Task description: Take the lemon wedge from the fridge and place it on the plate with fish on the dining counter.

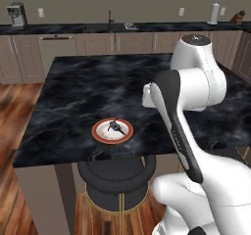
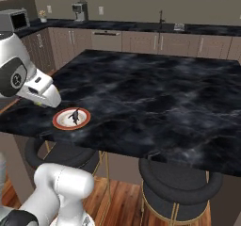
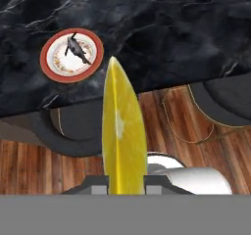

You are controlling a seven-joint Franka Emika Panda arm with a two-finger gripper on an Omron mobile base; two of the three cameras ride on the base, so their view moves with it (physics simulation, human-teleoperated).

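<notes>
My gripper (image 3: pixel 125 181) is shut on the lemon wedge (image 3: pixel 122 131), a bright yellow curved slice that stands upright between the fingers in the hand view. The plate with fish (image 3: pixel 46 65) has a reddish-orange rim and a small dark fish (image 3: pixel 76 49) on its white centre. It lies near the front edge of the black marbled dining counter (image 3: pixel 162 28), ahead and left of the wedge. From the base the plate (image 1: pixel 98 137) (image 2: pixel 59 122) sits just off the white hand (image 2: pixel 44 95), which hovers by the counter's (image 1: pixel 88 87) (image 2: pixel 155 93) near edge. The fridge is out of view.
Black round stools (image 1: pixel 117 175) (image 2: pixel 181 182) (image 3: pixel 68 131) stand under the counter's near edge, over a wooden floor (image 3: pixel 162 116). Wall counters with cabinets, a sink tap (image 1: pixel 110 18) and a coffee machine (image 1: pixel 17 14) run along the back.
</notes>
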